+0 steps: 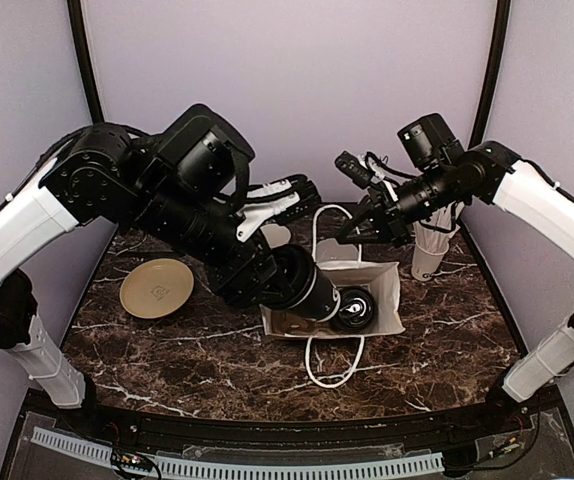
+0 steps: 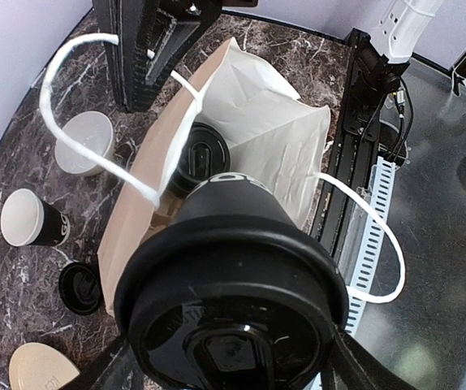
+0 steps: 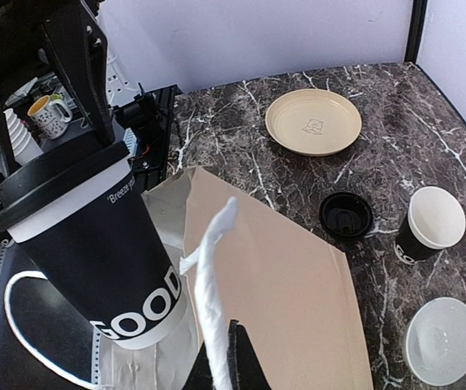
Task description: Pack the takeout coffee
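Just ahead of the left gripper (image 1: 289,282), a paper bag (image 1: 387,298) gapes open. This gripper clamps a lidded coffee cup (image 3: 95,244) at the bag's mouth, with a second lidded cup (image 2: 203,154) beyond it, inside. The right gripper (image 1: 353,228) pinches the bag's white handle (image 3: 209,284).
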{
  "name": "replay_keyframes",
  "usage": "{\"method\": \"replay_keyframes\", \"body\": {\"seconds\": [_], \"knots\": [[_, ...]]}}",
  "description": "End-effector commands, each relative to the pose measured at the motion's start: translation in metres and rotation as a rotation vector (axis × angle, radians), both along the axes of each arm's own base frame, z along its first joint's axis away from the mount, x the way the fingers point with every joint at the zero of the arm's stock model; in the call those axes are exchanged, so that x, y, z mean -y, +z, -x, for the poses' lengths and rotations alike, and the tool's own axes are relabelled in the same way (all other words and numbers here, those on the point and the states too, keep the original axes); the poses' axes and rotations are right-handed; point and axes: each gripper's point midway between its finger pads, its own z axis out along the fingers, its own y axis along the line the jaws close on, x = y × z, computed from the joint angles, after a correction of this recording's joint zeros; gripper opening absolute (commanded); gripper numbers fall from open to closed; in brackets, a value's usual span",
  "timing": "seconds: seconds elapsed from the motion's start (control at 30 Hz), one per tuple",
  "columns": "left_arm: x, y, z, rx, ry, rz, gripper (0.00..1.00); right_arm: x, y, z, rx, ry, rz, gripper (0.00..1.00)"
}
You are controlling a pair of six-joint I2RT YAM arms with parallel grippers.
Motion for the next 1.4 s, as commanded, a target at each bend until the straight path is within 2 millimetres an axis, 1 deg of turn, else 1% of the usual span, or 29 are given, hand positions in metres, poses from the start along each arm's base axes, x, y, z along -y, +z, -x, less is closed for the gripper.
{"method": "replay_keyframes", "body": {"seconds": [0.0,0.07,0.1,0.13,0.17,0.2,0.23,0.27,0.3,0.33,0.4,0.5,0.57,0.6,0.7,0.8,0.9,1.0,1.07,1.2,1.37], "knots": [[-0.001,0.006,-0.006,0.115,0.053,-0.04,0.51,-0.002,0.011,0.015,-0.04,0.058,-0.025,0.0],[0.005,0.001,0.002,0.167,0.037,-0.079,0.5,-0.002,0.013,0.017,-0.059,0.054,-0.027,0.0],[0.005,-0.002,0.0,0.196,0.047,-0.103,0.5,-0.001,0.012,0.018,-0.07,0.053,-0.026,0.0],[0.01,-0.005,0.005,0.213,0.034,-0.119,0.5,-0.001,0.011,0.019,-0.081,0.047,-0.026,0.0],[0.009,-0.007,0.003,0.25,0.046,-0.147,0.5,0.0,0.01,0.019,-0.091,0.042,-0.025,0.0],[0.015,-0.009,0.008,0.272,0.029,-0.166,0.5,0.0,0.009,0.02,-0.103,0.038,-0.024,0.0],[0.013,-0.011,0.007,0.306,0.038,-0.196,0.49,0.001,0.008,0.022,-0.114,0.037,-0.023,0.0],[0.021,-0.013,0.013,0.325,0.019,-0.208,0.49,0.002,0.007,0.024,-0.124,0.039,-0.023,0.0],[0.02,-0.013,0.012,0.361,0.021,-0.237,0.49,0.002,0.006,0.024,-0.132,0.035,-0.024,0.0],[0.027,-0.016,0.018,0.38,0.001,-0.25,0.49,0.002,0.007,0.025,-0.139,0.031,-0.025,0.0],[0.033,-0.02,0.022,0.413,-0.017,-0.269,0.49,0.003,0.004,0.028,-0.158,0.037,-0.024,0.0],[0.034,-0.031,0.018,0.491,-0.022,-0.341,0.49,0.005,-0.001,0.033,-0.184,0.044,-0.017,0.0],[0.035,-0.04,0.02,0.534,-0.036,-0.386,0.48,0.005,-0.006,0.036,-0.205,0.044,-0.012,0.0],[0.034,-0.04,0.017,0.562,-0.028,-0.404,0.48,0.005,-0.006,0.037,-0.218,0.044,-0.013,0.0],[0.036,-0.046,0.021,0.627,-0.035,-0.455,0.48,0.004,0.001,0.038,-0.232,0.04,-0.03,0.0],[0.033,-0.052,0.019,0.696,-0.031,-0.513,0.48,0.002,0.006,0.039,-0.258,0.042,-0.048,0.0],[0.035,-0.062,0.025,0.716,-0.058,-0.549,0.47,-0.001,0.012,0.038,-0.281,0.035,-0.069,0.0],[0.036,-0.076,0.026,0.721,-0.082,-0.593,0.48,-0.003,0.018,0.04,-0.296,0.041,-0.091,0.0],[0.036,-0.085,0.026,0.724,-0.092,-0.622,0.47,-0.001,0.018,0.041,-0.299,0.036,-0.09,0.0],[0.035,-0.097,0.026,0.716,-0.098,-0.655,0.47,0.001,0.016,0.044,-0.299,0.032,-0.092,0.0],[0.034,-0.103,0.022,0.716,-0.084,-0.676,0.47,0.004,0.012,0.05,-0.31,0.043,-0.091,0.0]]}}
